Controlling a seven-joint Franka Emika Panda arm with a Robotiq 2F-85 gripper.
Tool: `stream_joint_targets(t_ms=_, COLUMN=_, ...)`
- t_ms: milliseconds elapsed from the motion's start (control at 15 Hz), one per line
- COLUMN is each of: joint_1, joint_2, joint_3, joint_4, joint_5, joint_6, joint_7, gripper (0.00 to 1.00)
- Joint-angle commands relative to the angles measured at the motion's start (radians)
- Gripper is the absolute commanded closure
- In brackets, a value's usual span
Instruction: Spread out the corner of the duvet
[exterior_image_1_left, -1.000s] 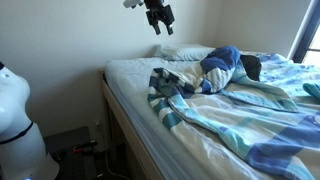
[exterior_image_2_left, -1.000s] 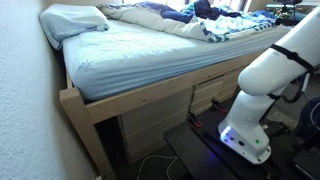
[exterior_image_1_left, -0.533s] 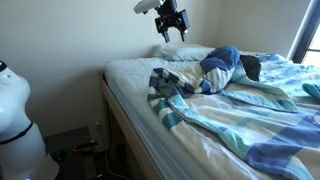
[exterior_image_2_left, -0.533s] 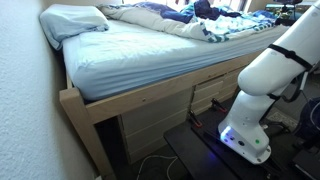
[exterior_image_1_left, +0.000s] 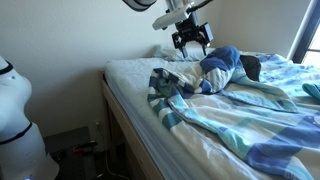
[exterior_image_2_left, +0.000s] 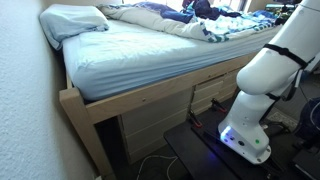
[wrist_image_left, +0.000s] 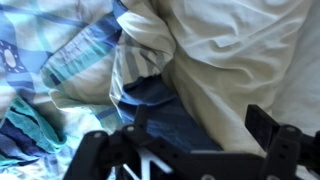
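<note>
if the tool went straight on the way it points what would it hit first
Probably the duvet: the wrist view shows its dark blue fold straight ahead of the open tool; depth unclear.

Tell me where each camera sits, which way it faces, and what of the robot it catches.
Exterior view: off the wooden bed frame, facing the wall; the gripper hangs above the duvet.
Exterior view: low by the bed frame, facing across the white sheet; the white arm fills the right.
Wrist view: looks down on the rumpled duvet; the open gripper shows at the bottom.
Shared: both exterior views show the duvet and pillow.
</note>
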Motion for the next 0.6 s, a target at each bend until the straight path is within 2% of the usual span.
stream_joint_targets(t_ms=0, joint_1=-0.033, joint_2=0.050, joint_3=-0.014, joint_4=0.014, joint_5=-0.020, joint_6=0.048, joint_7=-0.025, gripper=0.00)
stream_joint_targets(t_ms=533, joint_1=-0.085, joint_2=0.137, joint_3=-0.029, joint_4=0.020, joint_5=-0.008, joint_6=0.111, joint_7=-0.002, gripper=0.00)
